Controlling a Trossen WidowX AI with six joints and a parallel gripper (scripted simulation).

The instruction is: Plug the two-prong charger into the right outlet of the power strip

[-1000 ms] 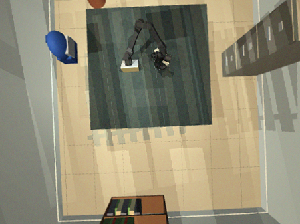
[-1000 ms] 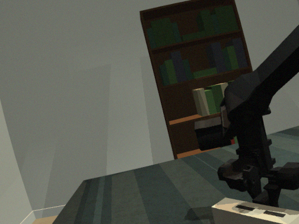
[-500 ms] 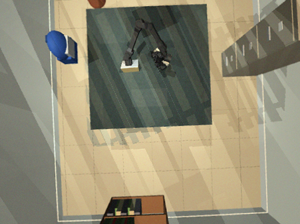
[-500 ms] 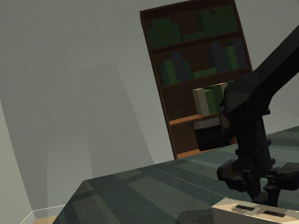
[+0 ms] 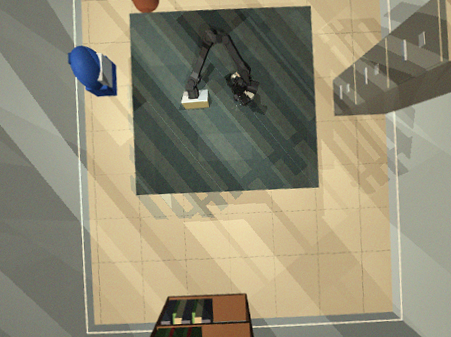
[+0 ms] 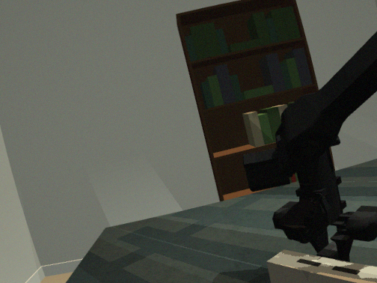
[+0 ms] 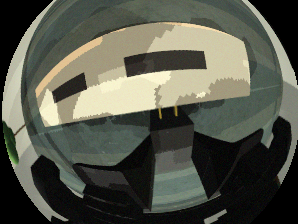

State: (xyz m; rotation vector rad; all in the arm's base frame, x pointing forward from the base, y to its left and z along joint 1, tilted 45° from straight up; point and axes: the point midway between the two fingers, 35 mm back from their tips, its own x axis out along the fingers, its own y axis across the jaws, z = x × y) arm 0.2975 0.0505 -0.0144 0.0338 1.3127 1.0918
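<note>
The cream power strip (image 5: 250, 95) (image 6: 276, 270) (image 7: 227, 55) shows two dark slots on its face. In the wrist view the left outlet (image 7: 70, 88) is smaller and the right outlet (image 7: 165, 63) wider. My gripper (image 6: 331, 250) (image 7: 168, 135) is shut on the dark charger (image 7: 173, 134), a finger on each side. Its two thin gold prongs (image 7: 176, 111) point towards the strip. Both prongs show outside the slots, their tips beside the strip's near edge and in line with the right outlet in that view. The height gap between prongs and strip is hard to tell.
The strip lies on the dark teal table top (image 5: 223, 165) (image 6: 179, 239). A white-topped box (image 5: 195, 103) is at the other end of the arm. A blue chair-like object (image 5: 85, 66), a grey cabinet (image 5: 400, 64) and a bookshelf (image 5: 223, 307) (image 6: 202, 131) stand beyond the table.
</note>
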